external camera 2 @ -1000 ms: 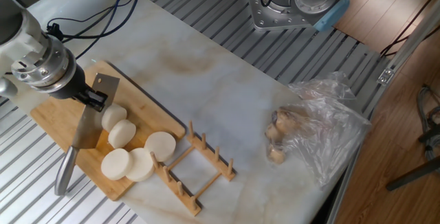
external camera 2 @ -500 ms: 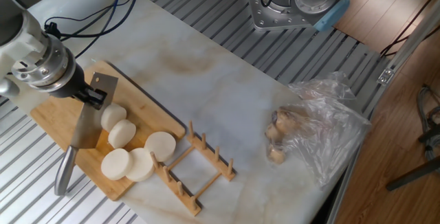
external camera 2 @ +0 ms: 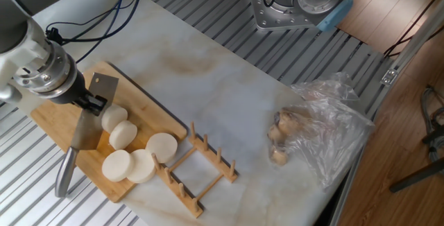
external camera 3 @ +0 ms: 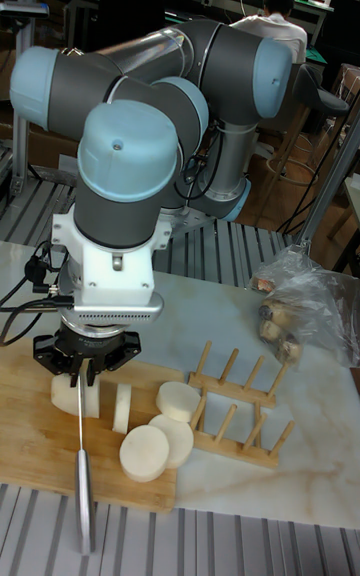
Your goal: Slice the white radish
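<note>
My gripper (external camera 2: 92,100) (external camera 3: 80,364) is shut on a cleaver-style knife (external camera 2: 89,125) (external camera 3: 81,436), whose blade points down at the wooden cutting board (external camera 2: 149,111) (external camera 3: 30,441) with its handle toward the front edge. The white radish is a short stub (external camera 2: 114,117) (external camera 3: 64,391) right at the blade. In the tall fixed view white shows on both sides of the blade. Beside it stands an upright slice (external camera 2: 124,134) (external camera 3: 122,408). Three round discs (external camera 2: 161,147) (external camera 3: 140,453) lie flat near the board's right end.
A wooden peg rack (external camera 2: 201,167) (external camera 3: 235,401) sits against the board's right edge. A crumpled clear plastic bag (external camera 2: 326,125) (external camera 3: 305,301) with brownish lumps lies at the far right near the table edge. The arm's base (external camera 2: 298,4) stands at the back.
The wrist and knife have shifted only slightly over the stub. The radish pieces lie where they were.
</note>
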Robot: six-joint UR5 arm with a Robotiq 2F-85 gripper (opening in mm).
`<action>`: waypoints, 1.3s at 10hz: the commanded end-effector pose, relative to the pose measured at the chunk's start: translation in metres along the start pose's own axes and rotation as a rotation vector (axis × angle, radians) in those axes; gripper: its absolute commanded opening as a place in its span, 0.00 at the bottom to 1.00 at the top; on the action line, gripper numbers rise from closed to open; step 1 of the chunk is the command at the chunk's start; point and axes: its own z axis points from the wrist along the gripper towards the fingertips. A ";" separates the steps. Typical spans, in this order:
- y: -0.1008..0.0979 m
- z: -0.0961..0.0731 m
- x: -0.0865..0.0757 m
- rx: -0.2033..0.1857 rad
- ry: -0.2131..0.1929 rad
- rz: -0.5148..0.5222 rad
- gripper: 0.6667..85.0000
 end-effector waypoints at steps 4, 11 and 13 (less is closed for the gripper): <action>0.005 -0.003 0.019 -0.043 0.039 -0.051 0.26; 0.004 -0.008 0.010 -0.032 0.011 -0.011 0.26; 0.006 -0.008 0.011 -0.040 0.015 0.008 0.30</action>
